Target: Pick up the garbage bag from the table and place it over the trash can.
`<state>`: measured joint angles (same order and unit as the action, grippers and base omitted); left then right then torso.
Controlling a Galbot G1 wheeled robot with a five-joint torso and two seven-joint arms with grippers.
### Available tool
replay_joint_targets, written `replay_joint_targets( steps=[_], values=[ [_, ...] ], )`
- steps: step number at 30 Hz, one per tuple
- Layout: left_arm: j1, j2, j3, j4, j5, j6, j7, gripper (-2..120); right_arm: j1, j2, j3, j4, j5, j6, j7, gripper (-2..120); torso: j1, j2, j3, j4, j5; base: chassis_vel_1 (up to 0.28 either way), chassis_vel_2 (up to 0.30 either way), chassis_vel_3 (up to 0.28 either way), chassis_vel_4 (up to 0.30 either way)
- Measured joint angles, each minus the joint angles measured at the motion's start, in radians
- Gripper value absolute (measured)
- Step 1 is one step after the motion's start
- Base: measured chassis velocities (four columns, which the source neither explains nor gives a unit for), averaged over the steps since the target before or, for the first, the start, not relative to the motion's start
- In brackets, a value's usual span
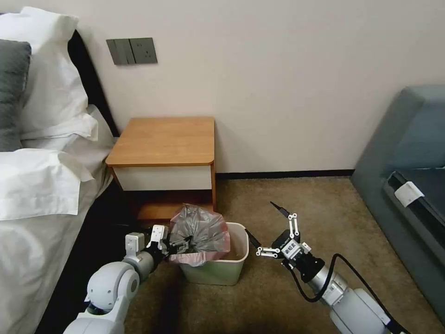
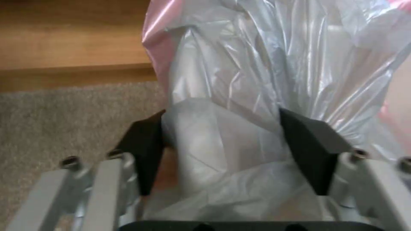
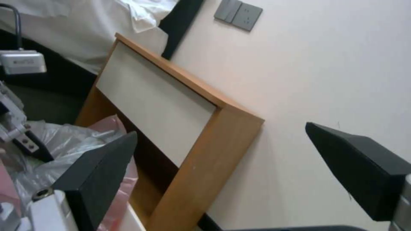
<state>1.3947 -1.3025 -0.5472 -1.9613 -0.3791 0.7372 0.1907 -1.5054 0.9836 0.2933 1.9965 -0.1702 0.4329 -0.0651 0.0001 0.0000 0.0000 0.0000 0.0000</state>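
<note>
One garbage bag [image 1: 200, 232] between left gripper [image 1: 178, 246] fingers over one trash can [image 1: 218, 271]; right gripper [image 1: 266, 227] fingers apart.

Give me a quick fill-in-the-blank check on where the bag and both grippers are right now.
1. The left gripper closes on the crinkly translucent grey plastic garbage bag with a pink rim over the cream-beige plastic ____.
2. The right gripper hangs beside the bin with its fingers ____.
3. The orange-brown wooden top of the small square nightstand carries no ____.

Missing words: trash can; open; bag
</note>
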Motion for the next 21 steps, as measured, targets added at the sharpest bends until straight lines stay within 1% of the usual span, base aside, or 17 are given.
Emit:
replay_joint_targets(
  steps=[1, 3, 4, 5, 7, 8, 11, 12, 13, 15, 16, 17, 21],
  values=[
    [0.001, -0.001, 0.0, 0.0, 0.001, 0.0, 0.0, 62, -0.001, 0.0, -0.001, 0.005, 0.004, -0.003, 0.001, 100, 0.0, 0.0, 0.0, 0.0001, 0.0, 0.0, 0.0, 0.0, 0.0],
    [0.004, -0.003, 0.002, 0.0, 0.005, -0.001, -0.002, 51, -0.002, -0.002, -0.007, 0.02, 0.012, -0.015, 0.004, 100, 0.0, 0.0, 0.0, 0.0001, 0.0, 0.0, 0.0, 0.0, 0.0],
    [0.004, -0.003, 0.002, 0.0, 0.005, -0.001, -0.002, 51, -0.002, -0.002, -0.007, 0.02, 0.012, -0.015, 0.004, 100, 0.0, 0.0, 0.0, 0.0001, 0.0, 0.0, 0.0, 0.0, 0.0],
    [0.006, -0.007, 0.004, 0.0, 0.01, -0.001, -0.003, 45, 0.0, -0.003, -0.008, 0.023, 0.012, -0.016, 0.004, 100, 0.0, 0.0, 0.0, 0.0001, 0.0, 0.0, 0.0, 0.0, 0.0],
    [0.013, -0.012, 0.006, -0.001, 0.031, -0.001, -0.001, 36, 0.0, -0.004, -0.008, 0.026, 0.012, -0.016, 0.005, 100, 0.0, 0.0, 0.0, 0.0001, 0.0, 0.0, 0.0, 0.0, 0.0],
    [0.013, -0.012, 0.006, -0.001, 0.031, -0.001, -0.001, 36, 0.0, -0.004, -0.008, 0.026, 0.012, -0.016, 0.005, 100, 0.0, 0.0, 0.0, 0.0001, 0.0, 0.0, 0.0, 0.0, 0.0],
    [0.023, -0.017, 0.008, -0.002, 0.062, -0.001, 0.002, 21, -0.007, -0.004, -0.006, 0.028, 0.011, -0.013, 0.005, 100, 0.0, 0.0, 0.0, 0.0, 0.0, 0.0, 0.0, 0.0, 0.0],
    [0.024, -0.019, 0.008, -0.003, 0.064, -0.001, 0.001, 17, -0.008, -0.004, -0.006, 0.029, 0.011, -0.013, 0.005, 100, 0.0, 0.0, 0.0, 0.0, 0.0, 0.0, 0.0, 0.0, 0.0],
    [0.024, -0.019, 0.008, -0.003, 0.064, -0.001, 0.001, 17, -0.008, -0.004, -0.006, 0.029, 0.011, -0.013, 0.005, 100, 0.0, 0.0, 0.0, 0.0, 0.0, 0.0, 0.0, 0.0, 0.0],
    [0.026, -0.022, 0.006, -0.008, 0.064, -0.001, -0.016, 9, -0.01, -0.005, -0.004, 0.032, 0.011, -0.012, 0.005, 100, 0.0, 0.0, 0.0, -0.0001, -0.0001, 0.0, 0.0, 0.0, 0.0],
    [0.026, -0.027, 0.002, -0.015, 0.056, -0.001, -0.035, 6, -0.01, -0.005, -0.004, 0.036, 0.011, -0.012, 0.005, 100, 0.0, 0.0, 0.0, 0.0, 0.0, 0.0, 0.0, 0.0, 0.0],
    [0.026, -0.027, 0.002, -0.015, 0.056, -0.001, -0.035, 6, -0.01, -0.005, -0.004, 0.036, 0.011, -0.012, 0.005, 100, 0.0, 0.0, 0.0, 0.0, 0.0, 0.0, 0.0, 0.0, 0.0],
    [0.039, -0.044, -0.013, -0.051, 0.031, -0.001, -0.094, 5, -0.006, -0.003, -0.009, 0.046, 0.01, -0.012, 0.005, 100, 0.0, 0.0, 0.0, 0.0, 0.0001, 0.0, 0.0, 0.0, 0.0]
  ],
)
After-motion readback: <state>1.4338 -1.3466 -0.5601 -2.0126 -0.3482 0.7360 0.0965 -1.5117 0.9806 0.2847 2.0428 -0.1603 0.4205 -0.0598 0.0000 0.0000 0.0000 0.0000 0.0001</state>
